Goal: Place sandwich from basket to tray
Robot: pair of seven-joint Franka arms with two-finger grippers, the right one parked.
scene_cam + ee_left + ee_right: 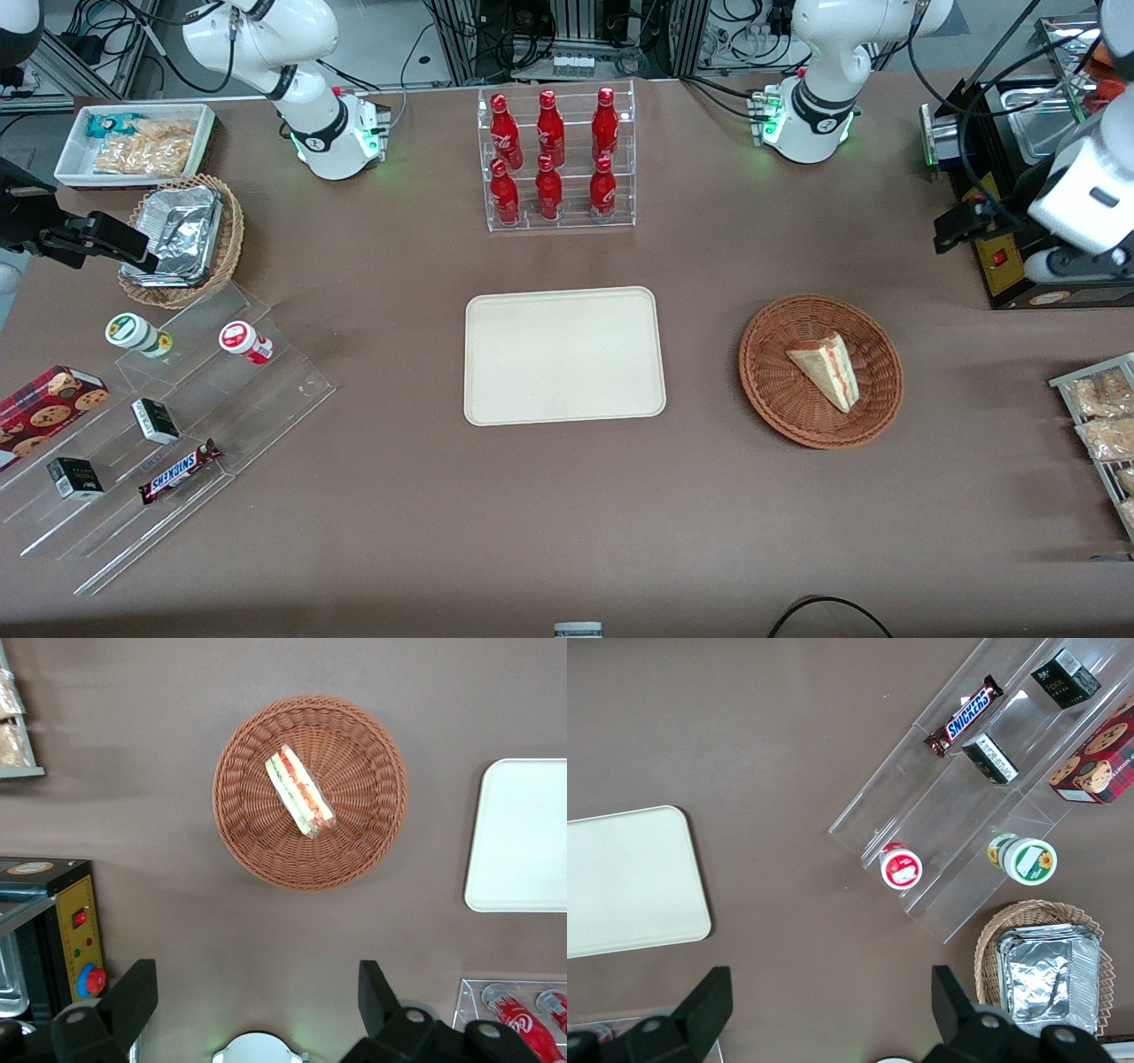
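Note:
The sandwich (828,368), a white bread wedge with red and green filling, lies in the round reddish-brown wicker basket (762,354). The cream tray (563,354) sits bare at the table's middle, beside the basket toward the parked arm's end. My left gripper (952,232) hangs high above the table, farther from the front camera than the basket and toward the working arm's end. It is open and empty. In the left wrist view the gripper (255,988) has its fingers wide apart, well short of the basket (248,842), the sandwich (299,790) and the tray (523,837).
A clear rack of red bottles (556,159) stands farther from the front camera than the tray. A black control box with a red button (1001,257) sits under my gripper. Snack packets on a rack (1103,416) lie at the working arm's end. A stepped acrylic shelf (151,425) and a tan foil basket (182,235) are at the parked arm's end.

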